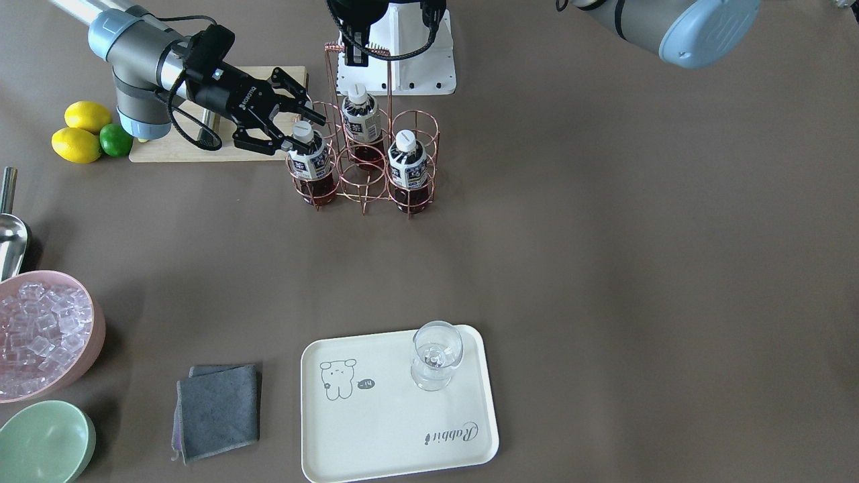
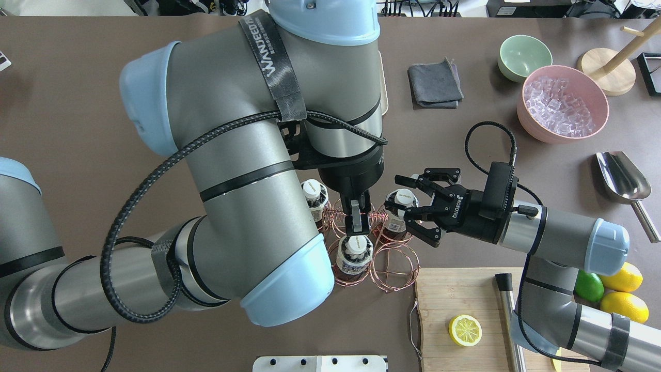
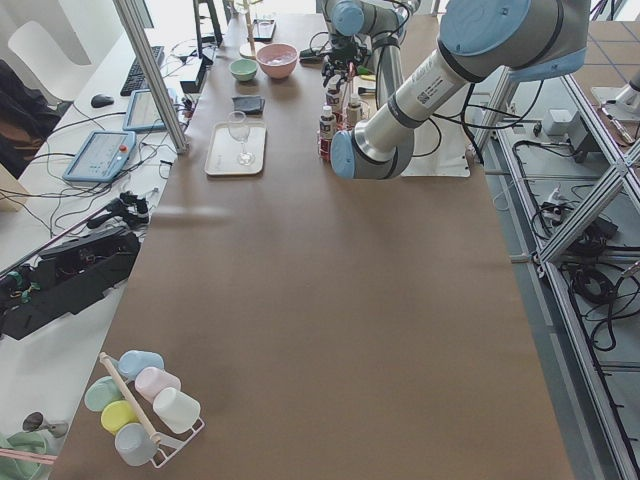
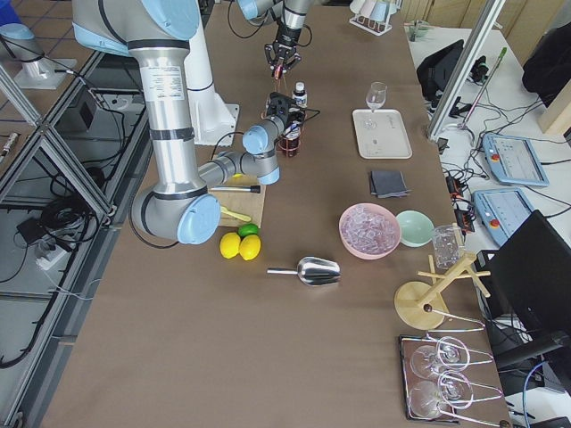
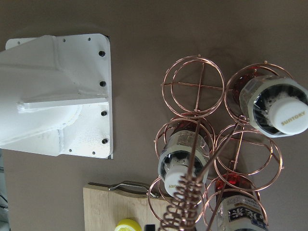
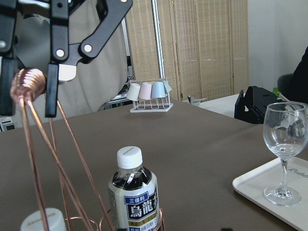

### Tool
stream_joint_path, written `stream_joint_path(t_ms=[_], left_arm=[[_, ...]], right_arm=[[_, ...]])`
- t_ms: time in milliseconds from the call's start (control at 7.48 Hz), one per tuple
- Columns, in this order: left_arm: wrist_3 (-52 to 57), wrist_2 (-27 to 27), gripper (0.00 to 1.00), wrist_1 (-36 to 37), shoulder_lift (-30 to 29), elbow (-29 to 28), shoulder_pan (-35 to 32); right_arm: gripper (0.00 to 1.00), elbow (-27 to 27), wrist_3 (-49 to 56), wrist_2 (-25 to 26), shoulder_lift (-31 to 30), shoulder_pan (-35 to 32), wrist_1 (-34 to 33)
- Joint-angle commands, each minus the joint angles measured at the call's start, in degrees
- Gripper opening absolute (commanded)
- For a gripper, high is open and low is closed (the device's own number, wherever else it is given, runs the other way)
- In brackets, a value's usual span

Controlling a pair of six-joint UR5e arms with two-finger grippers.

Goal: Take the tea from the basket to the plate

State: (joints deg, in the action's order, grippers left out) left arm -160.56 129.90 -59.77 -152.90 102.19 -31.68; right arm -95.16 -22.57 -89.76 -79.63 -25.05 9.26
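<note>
Grey arms, pale-blue caps, black right hand.

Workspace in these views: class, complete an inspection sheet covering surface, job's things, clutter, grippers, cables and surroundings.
Surface: brown table cover, flat.
Job's things: three tea bottles upright in the basket; plate holds only a wine glass.
Clutter: ice bowl, green bowl, grey cloth, scoop, lemons, lime, wooden board.
Grippers: right gripper open, fingers around one bottle's cap; left gripper shut on the basket handle.
Cables: black cable looped along each arm.
Surroundings: cup rack, glass rack, tablet on side desk.
</note>
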Motion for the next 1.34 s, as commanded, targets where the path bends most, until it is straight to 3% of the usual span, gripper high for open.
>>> stream_joint_path(t_ms=[0,668,936,1069,1203], left_arm=[[0.1,0.0,0.0,0.0,0.1,-0.1,0.2],[0.1,-0.1,0.0,0.0,0.1,-0.2,0.2],[0.1,0.0,0.0,0.0,0.1,-0.2,0.2],[0.1,-0.1,0.0,0.0,0.1,-0.1,0.2],[0.1,-0.1,0.0,0.0,0.1,-0.2,0.2]], right_arm=[[0.08,-0.1,2.1,0.3,-0.1,-0.1,-0.3],[0.23,-0.3,2.5,1.3,-0.3,0.0,-0.4],[0.23,-0.2,2.5,1.3,-0.4,0.1,-0.4],[0.03,-0.3,2.6,1.3,-0.5,0.1,-0.3],[0.0,-1.6,2.6,1.3,-0.9,-0.1,-0.6]])
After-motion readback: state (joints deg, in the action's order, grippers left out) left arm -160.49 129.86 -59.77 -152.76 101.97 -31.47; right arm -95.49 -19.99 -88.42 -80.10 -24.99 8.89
